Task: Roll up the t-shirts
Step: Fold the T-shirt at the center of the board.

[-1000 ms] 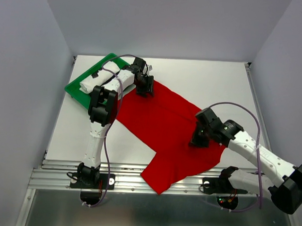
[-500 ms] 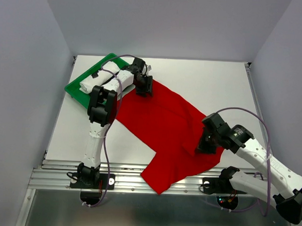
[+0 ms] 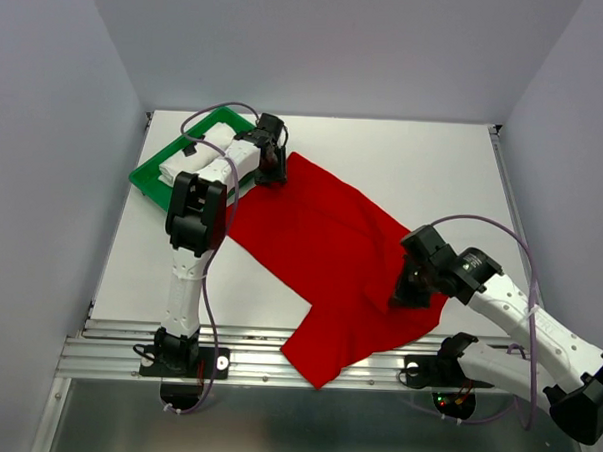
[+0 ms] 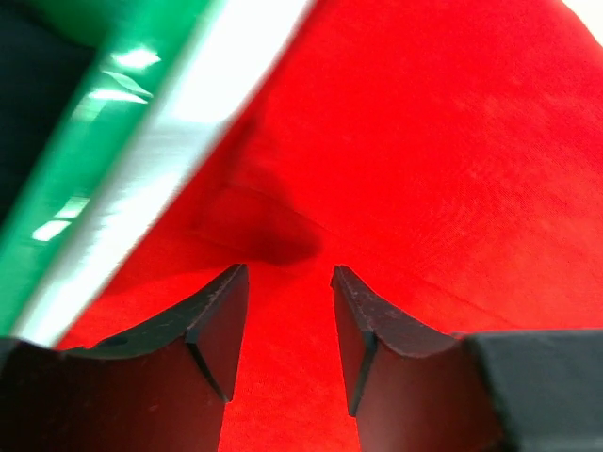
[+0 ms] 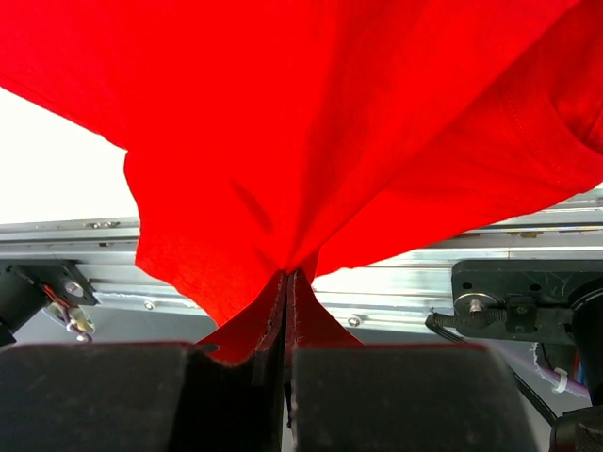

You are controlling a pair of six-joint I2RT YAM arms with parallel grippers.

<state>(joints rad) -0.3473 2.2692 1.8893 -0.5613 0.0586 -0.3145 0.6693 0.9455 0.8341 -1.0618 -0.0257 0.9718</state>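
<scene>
Between the clenched jaws of the right end effector (image 5: 286, 287) a fold of the red t-shirt (image 3: 330, 252) is pinched; the shirt spreads across the surface (image 3: 434, 162) to the left end effector (image 4: 287, 315), released above its far corner, just beside the green tray (image 3: 146, 177)

On the flat white desk (image 3: 405, 155): a bright red cloth t-shirt (image 3: 321, 237) spread diagonally, near end overhanging the front edge, and a green plastic tray (image 3: 146, 179) at far left.

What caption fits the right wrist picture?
Right gripper, clamped shut, pinches a gathered fold of the red t-shirt.
</scene>
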